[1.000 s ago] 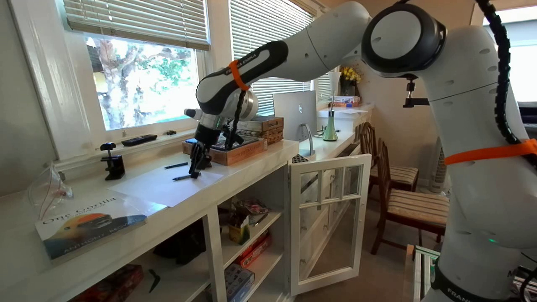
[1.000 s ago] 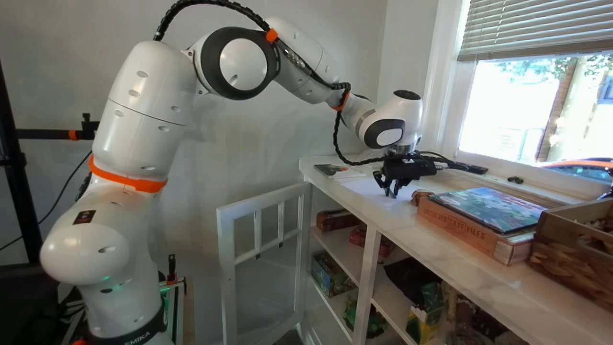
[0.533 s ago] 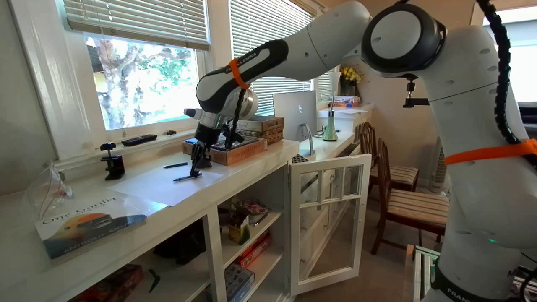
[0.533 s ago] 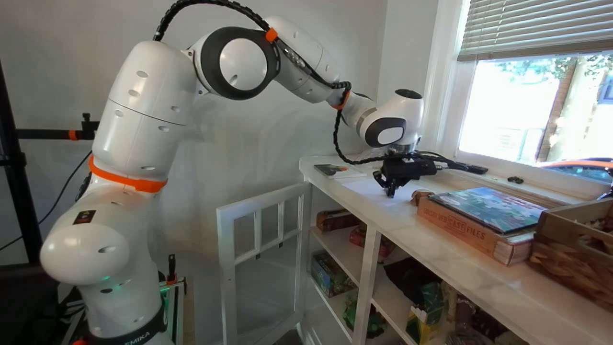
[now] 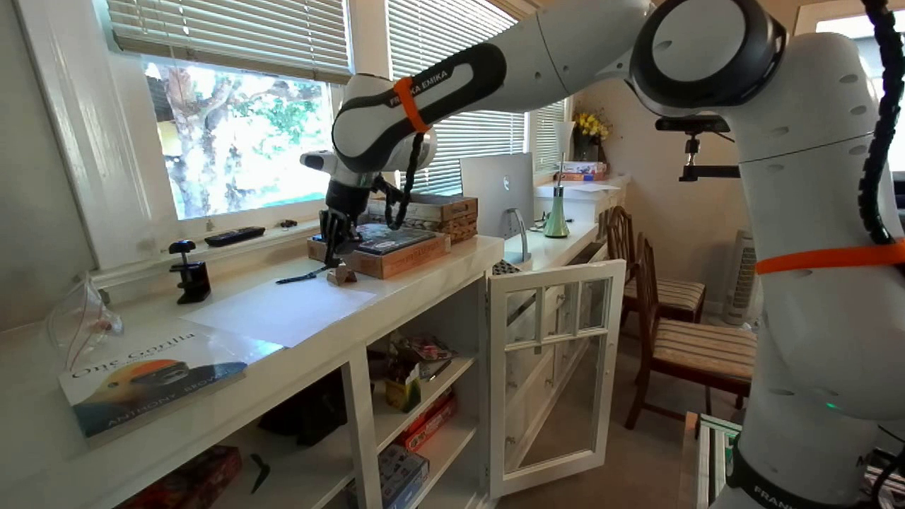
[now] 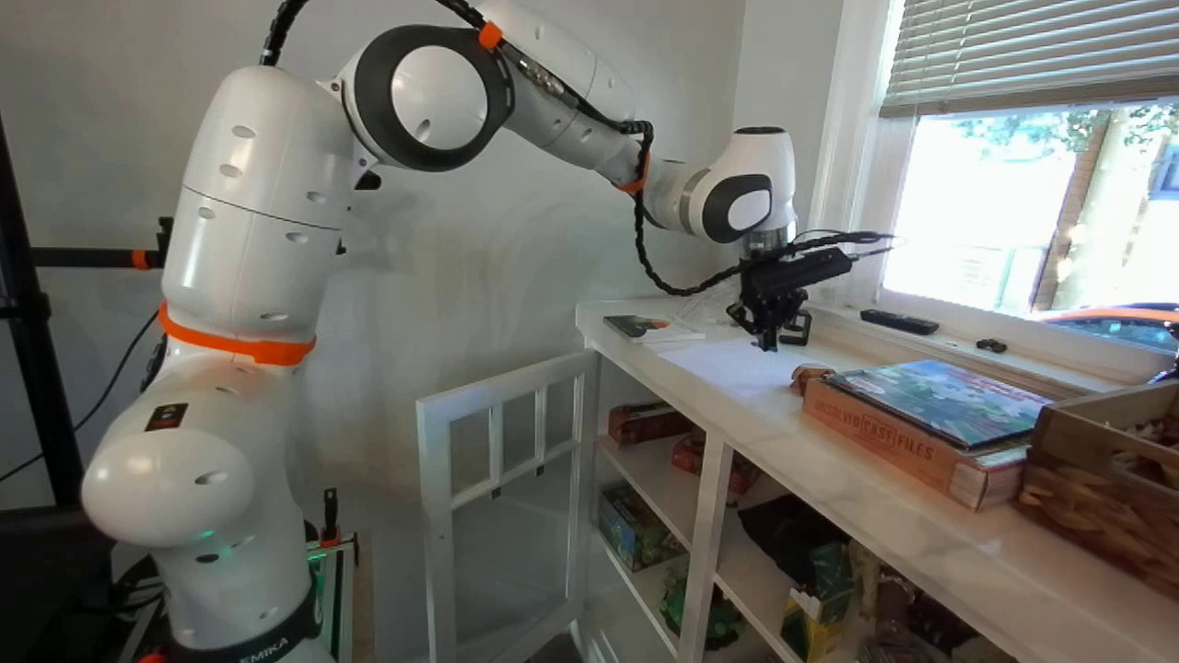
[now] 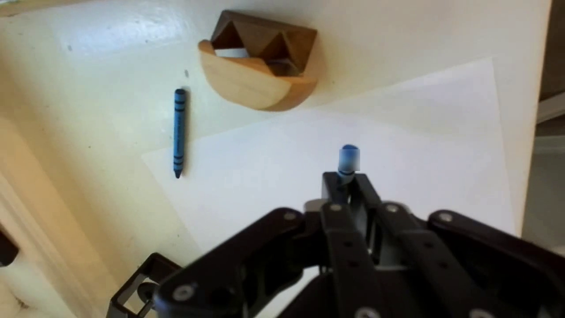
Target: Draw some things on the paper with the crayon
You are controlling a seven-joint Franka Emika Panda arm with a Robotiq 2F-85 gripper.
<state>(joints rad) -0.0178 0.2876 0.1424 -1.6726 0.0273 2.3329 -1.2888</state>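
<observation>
My gripper (image 7: pixel 347 185) is shut on a blue crayon (image 7: pixel 348 161), whose end sticks out past the fingertips in the wrist view. The gripper is above the white paper (image 7: pixel 432 145). It also shows in both exterior views (image 5: pixel 331 264) (image 6: pixel 766 346), raised off the counter. The paper lies flat on the counter in both exterior views (image 5: pixel 276 314) (image 6: pixel 723 361), and I see no marks on it. A second blue crayon (image 7: pixel 178 132) lies loose, mostly on the counter, its pointed end over the paper's edge. It also shows in an exterior view (image 5: pixel 295 278).
A small wooden piece (image 7: pixel 251 84) stands beside the paper. A game box (image 6: pixel 907 442) and a wooden crate (image 6: pixel 1105 479) stand further along. A black clamp (image 5: pixel 191 276), a plastic bag (image 5: pixel 85 322) and a book (image 5: pixel 152 382) are on the counter. A cabinet door (image 5: pixel 558 353) stands open below.
The jaws have closed on the crayon that lay on the paper. The gripper has lifted it off and moved up and a little toward the window side. The second crayon has stayed put.
</observation>
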